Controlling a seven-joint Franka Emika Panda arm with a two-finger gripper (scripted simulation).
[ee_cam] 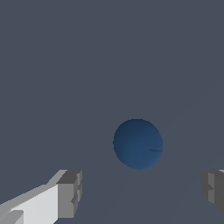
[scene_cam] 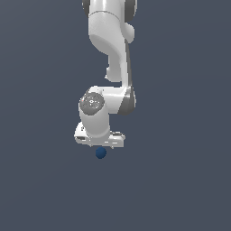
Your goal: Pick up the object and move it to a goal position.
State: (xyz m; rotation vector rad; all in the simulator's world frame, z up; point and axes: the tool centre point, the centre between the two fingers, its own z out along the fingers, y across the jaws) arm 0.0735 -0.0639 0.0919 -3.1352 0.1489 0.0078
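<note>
The object is a small dark blue ball (scene_cam: 100, 153), smooth and plain, resting on the flat grey surface. In the exterior view it shows just under the white gripper hand, whose fingers are hidden behind the hand. In the wrist view the ball (ee_cam: 138, 144) lies ahead of the gripper (ee_cam: 142, 192), roughly in line with the gap between the two grey fingertips (ee_cam: 70, 192). The fingers stand wide apart, far wider than the ball, and hold nothing. The ball touches neither finger.
The white arm (scene_cam: 113, 58) comes down from the top of the exterior view. A plain grey surface (scene_cam: 180, 180) fills the rest of both views.
</note>
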